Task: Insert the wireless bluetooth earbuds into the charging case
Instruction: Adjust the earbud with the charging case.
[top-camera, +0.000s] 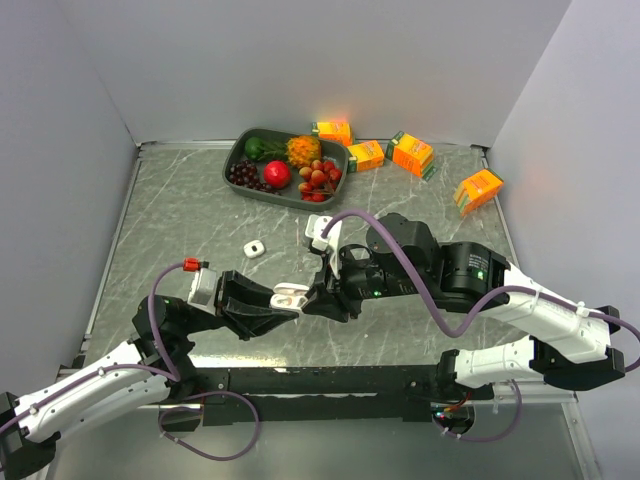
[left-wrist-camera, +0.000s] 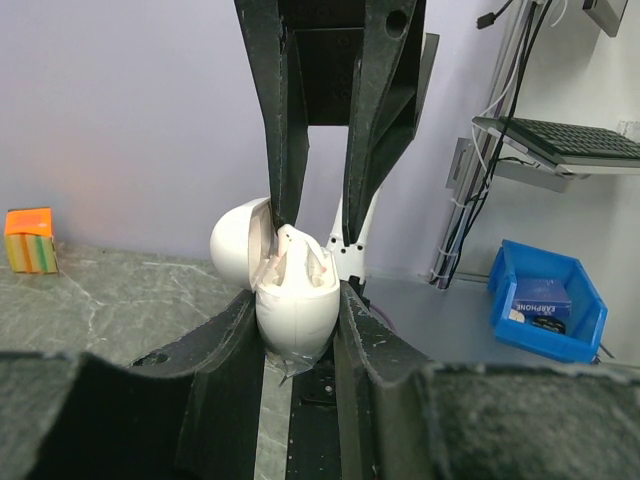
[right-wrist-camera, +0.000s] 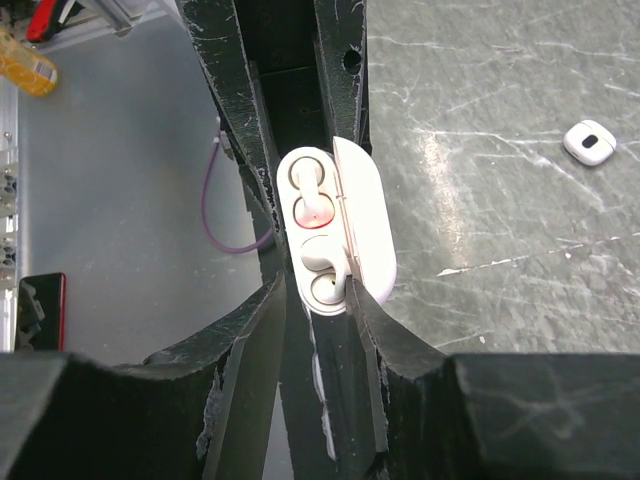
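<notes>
The left claw (top-camera: 270, 302) clamps the open charging case (left-wrist-camera: 295, 305) just off table centre toward 6 o'clock. The far earbud (right-wrist-camera: 310, 195) lies in its well, and the near earbud (right-wrist-camera: 322, 282) in its own, with that end of the case between the half-spread fingers of the right claw (right-wrist-camera: 318, 292); whether they pinch it, I cannot tell. Here's the danger: if that bud isn't fully seated, a pull-away could drag it out and drop it, and a hard push could twist the case in its grip.

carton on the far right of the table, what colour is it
The carton is mostly orange; it shows best in the top external view.
</notes>
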